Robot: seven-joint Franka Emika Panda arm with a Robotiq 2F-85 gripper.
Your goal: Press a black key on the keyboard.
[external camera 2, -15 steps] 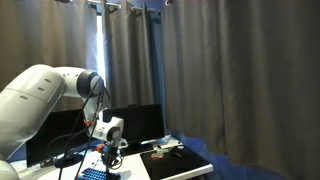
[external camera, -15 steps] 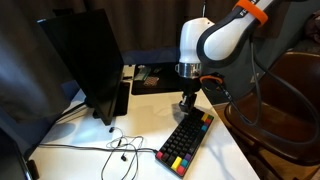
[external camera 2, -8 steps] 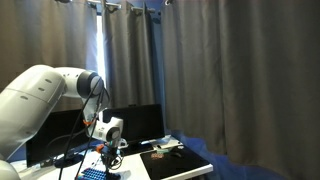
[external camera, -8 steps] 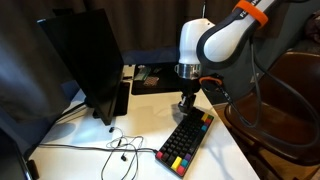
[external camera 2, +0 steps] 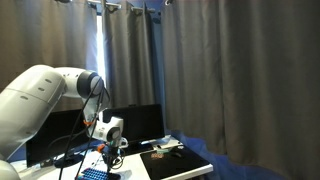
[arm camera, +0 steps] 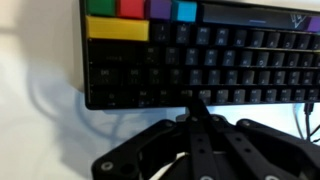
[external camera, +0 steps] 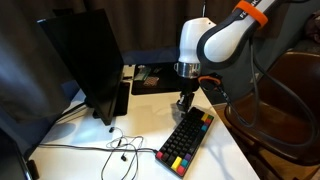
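The black keyboard [external camera: 187, 141] lies on the white table, with red, yellow, green and blue keys along its near end. In the wrist view it [arm camera: 200, 60] fills the top, coloured keys at upper left. My gripper [external camera: 186, 104] hangs over the keyboard's far end with its fingers shut together. In the wrist view the closed fingertips [arm camera: 198, 101] sit at the near edge row of black keys. I cannot tell whether they touch a key. In an exterior view the gripper [external camera 2: 108, 150] is above the keyboard [external camera 2: 93, 172].
A dark monitor [external camera: 88, 60] stands on the table's left. A thin cable with earphones [external camera: 118, 148] trails across the white table [external camera: 140, 130]. A black tray with objects [external camera: 155, 78] lies at the back. A brown chair [external camera: 285, 95] is at the right.
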